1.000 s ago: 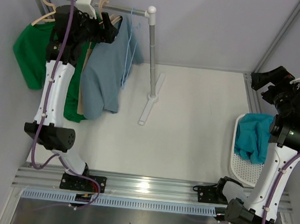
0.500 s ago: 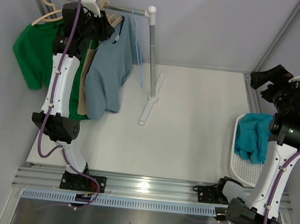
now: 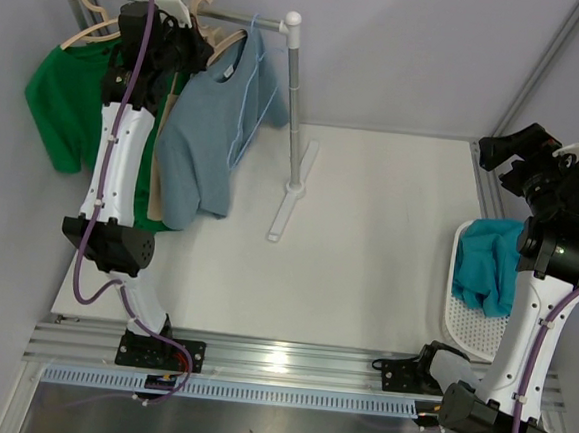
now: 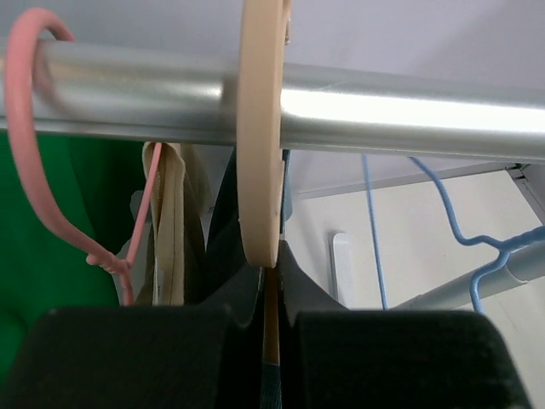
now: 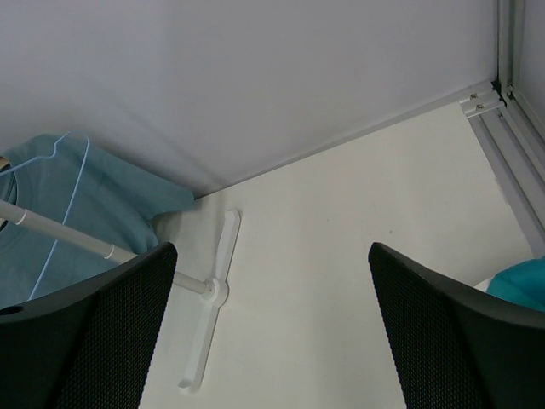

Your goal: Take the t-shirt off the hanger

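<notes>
T-shirt: blue-grey t-shirt [image 3: 212, 120] hangs on the rail [image 3: 235, 19] at the far left of the table [image 3: 366, 263], collar at the hanger, body draped down and slightly away from the post; not off the hanger.
Hanger: tan wooden hanger [image 4: 260, 153], hook over the rail, its neck running down between the left fingers.
Left gripper: left gripper [image 4: 271, 290] raised to the rail, pads pressed together on the hanger's neck just under the hook; nothing else in the pinch that I can see.
Neighbours on rail: pink hanger [image 4: 34, 170] to the left carrying a green shirt [image 3: 63, 98]; a beige garment between green shirt and t-shirt; blue wire hanger [image 4: 460, 221] on the post side, hanging against the t-shirt.
Rack: post [image 3: 294, 107] upright at the rail's right end, flat foot on the table.
Right gripper: right gripper [image 5: 271, 332] held high at the right edge, well apart from the rack, fingers spread wide, nothing between them.
Basket: white basket [image 3: 471, 326] below the right arm, teal cloth [image 3: 488, 262] in it.
</notes>
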